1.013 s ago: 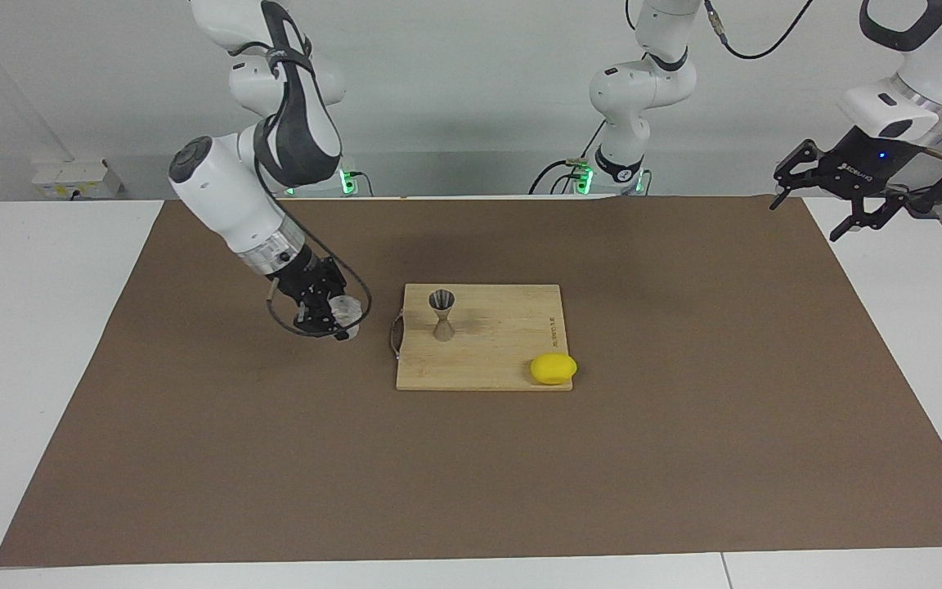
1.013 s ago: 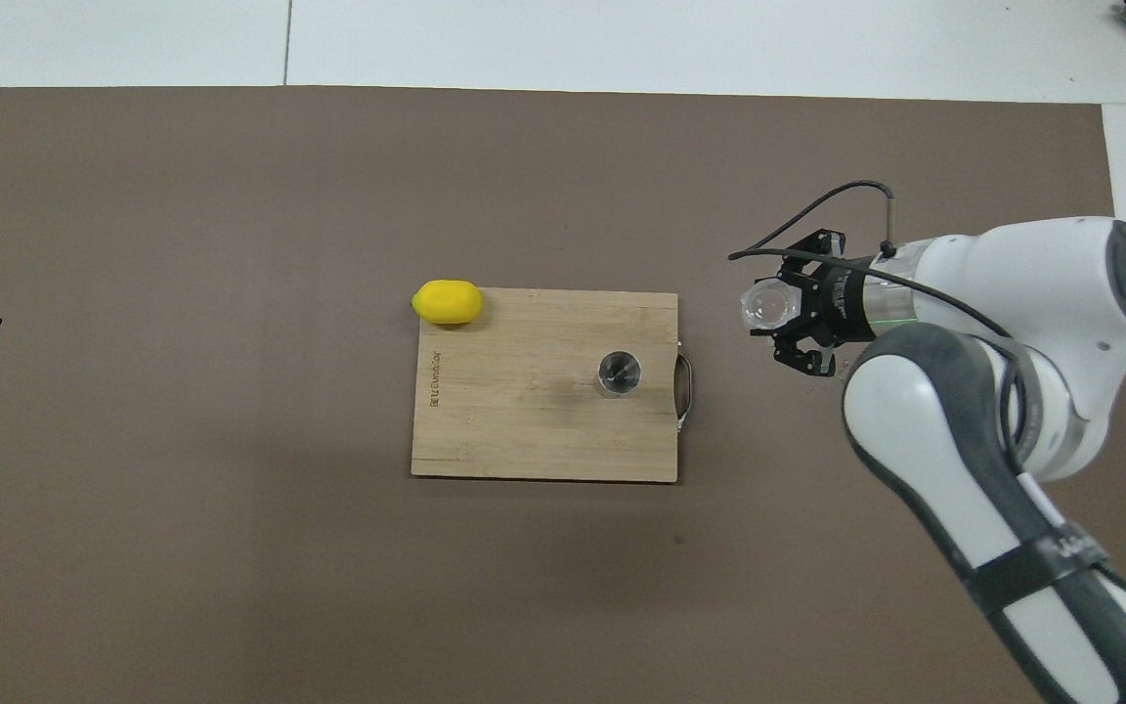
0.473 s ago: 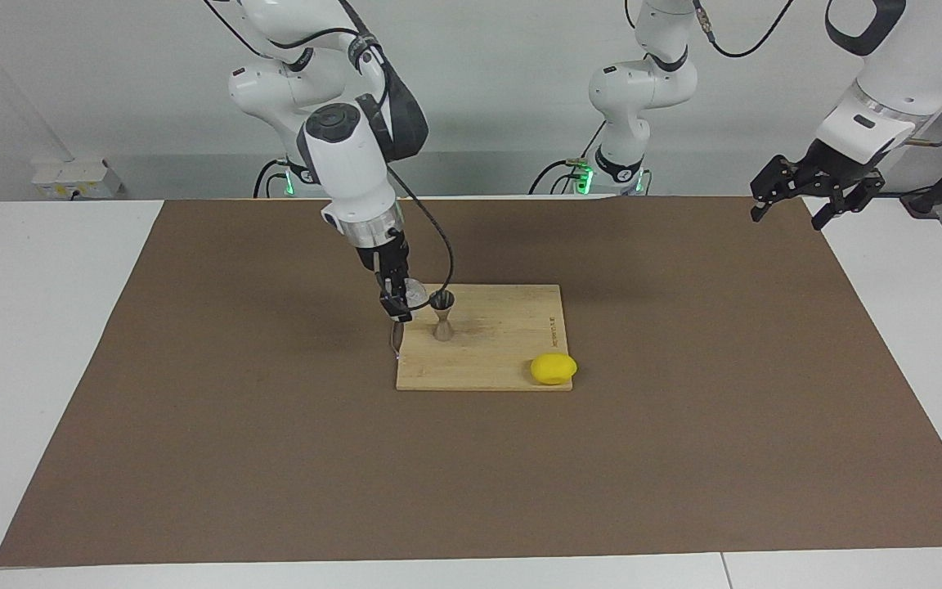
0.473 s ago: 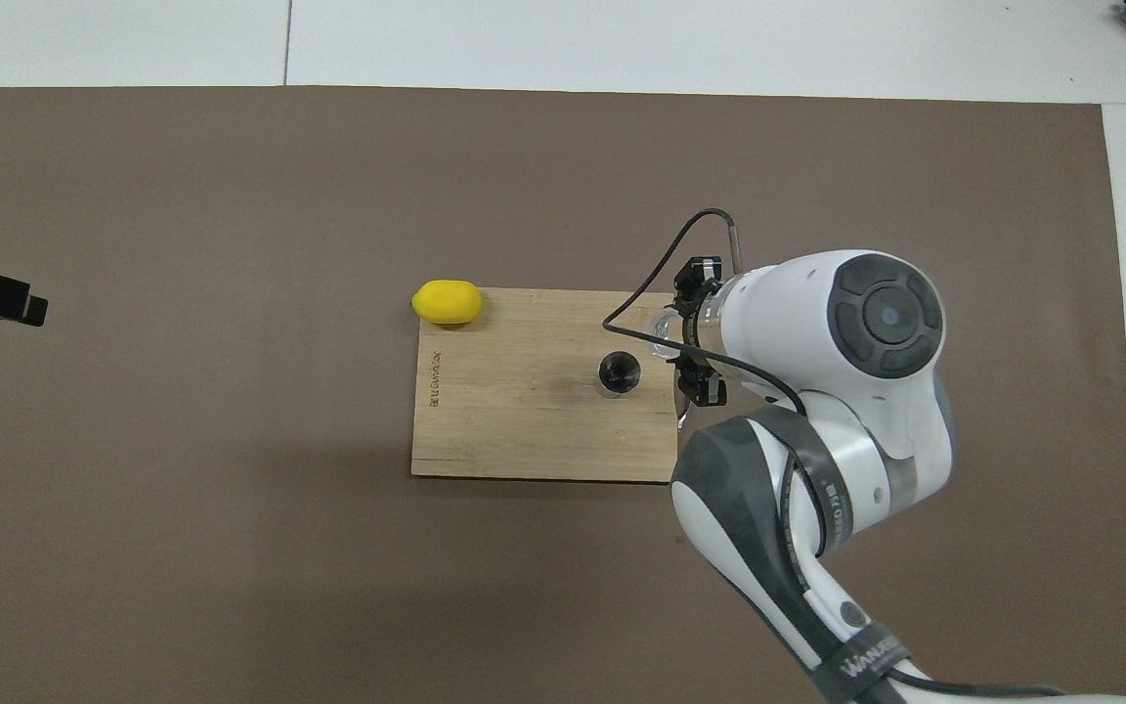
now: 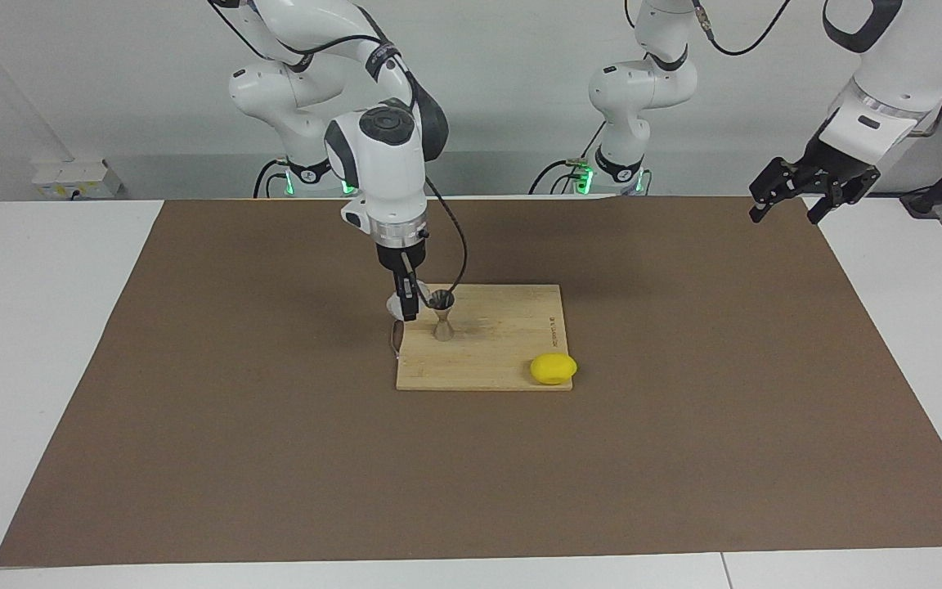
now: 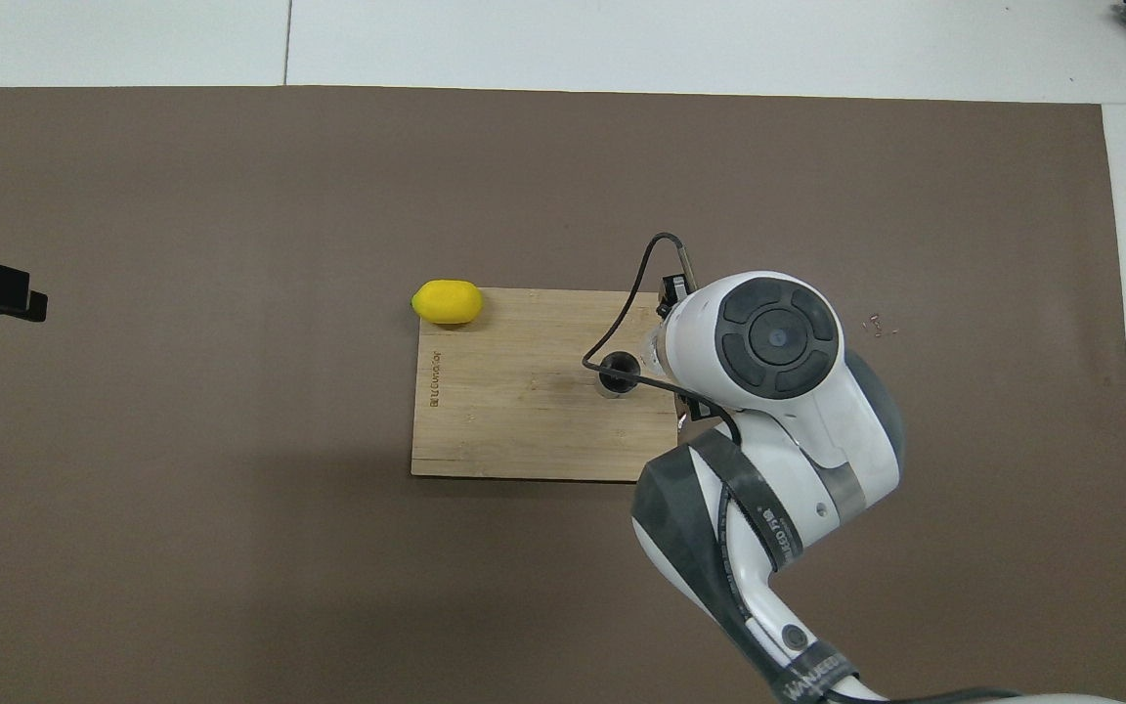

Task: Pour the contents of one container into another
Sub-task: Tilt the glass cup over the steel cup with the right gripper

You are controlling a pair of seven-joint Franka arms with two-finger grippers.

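Note:
The grey metal jigger (image 5: 442,314) stands upright on a wooden cutting board (image 5: 495,360), near the board's handle end. My right gripper (image 5: 407,299) points down just beside the jigger's top cup and is shut on the clear glass tumbler (image 5: 397,306), which it holds at about the jigger's rim height. In the overhead view the right wrist covers most of the tumbler (image 6: 650,346), beside the jigger (image 6: 619,373). My left gripper (image 5: 795,195) is open and empty, raised over the mat's edge at the left arm's end and waiting.
A yellow lemon (image 5: 553,368) lies at the board's corner farthest from the robots, toward the left arm's end; it also shows in the overhead view (image 6: 447,301). The board (image 6: 524,430) lies on a brown mat (image 5: 684,425). A few small crumbs (image 6: 876,324) lie on the mat.
My right arm has carried the tumbler from over the bare mat to the jigger's rim, turning the wrist to point down. My left gripper has shifted slightly.

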